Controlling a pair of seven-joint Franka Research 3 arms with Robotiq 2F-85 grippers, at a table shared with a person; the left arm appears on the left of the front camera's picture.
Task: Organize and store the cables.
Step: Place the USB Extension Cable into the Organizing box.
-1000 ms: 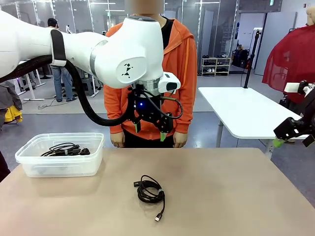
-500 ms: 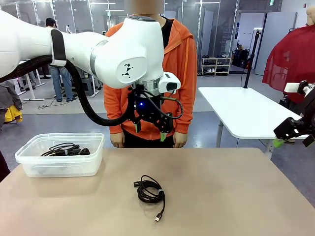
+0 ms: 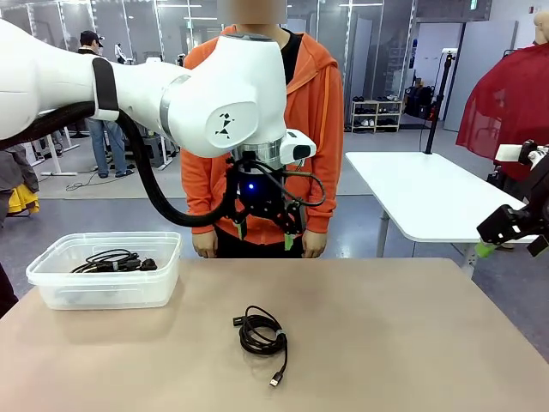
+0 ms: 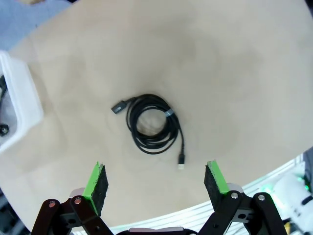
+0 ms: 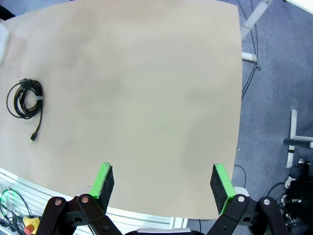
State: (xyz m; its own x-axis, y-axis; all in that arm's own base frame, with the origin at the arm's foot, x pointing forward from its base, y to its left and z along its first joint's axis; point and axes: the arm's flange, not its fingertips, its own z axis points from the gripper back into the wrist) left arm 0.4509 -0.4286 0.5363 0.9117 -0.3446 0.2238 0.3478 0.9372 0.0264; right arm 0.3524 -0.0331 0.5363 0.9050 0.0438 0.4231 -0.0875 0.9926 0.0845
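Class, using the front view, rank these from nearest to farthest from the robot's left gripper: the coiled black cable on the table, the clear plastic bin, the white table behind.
1. Coiled black cable, on the tan table below the left gripper.
2. Clear plastic bin, at the table's left, holding other cables.
3. White table, off to the right, beyond the person.

No text readable (anywhere here).

Black coiled cable [image 3: 261, 335] with a small pale tie is laid on the plain beige table [image 3: 386, 343]. More black cords are seen in the translucent white bin [image 3: 107, 287]. Orange hoodie [image 3: 313, 103] worn behind, gripper pads [image 4: 93, 178] bright green.
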